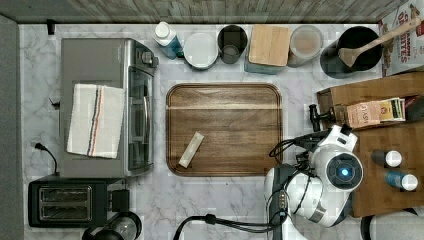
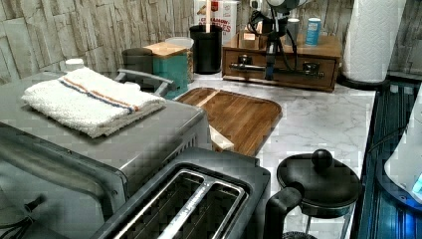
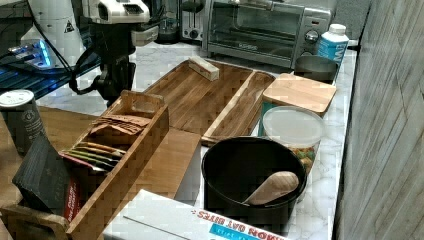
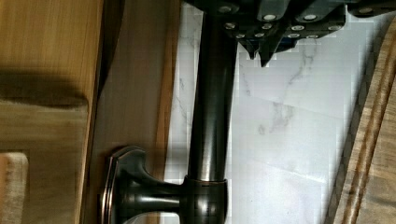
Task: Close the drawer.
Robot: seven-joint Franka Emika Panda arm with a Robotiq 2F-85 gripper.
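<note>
Light brown wooden caddy [image 3: 131, 131] stood on top of the cabinet at the right view's lower left, tea packets [image 3: 111, 142] inside, dark bar handle [image 4: 211, 107] on the drawer's front, gripper [image 1: 314, 116] beside the handle, finger state unclear, cereal box [image 1: 401, 37] reading "BITES".

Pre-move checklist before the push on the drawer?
1. Light brown wooden drawer out of its cabinet: cannot tell.
2. Gripper at the dark metal bar handle: ok.
3. Firm contact with the handle: cannot tell.
4. Dark rounded-corner wooden tray apart from the drawer front: ok, marble between them.
5. Tea packets clear of the drawer: ok, in a caddy on top of the cabinet.
</note>
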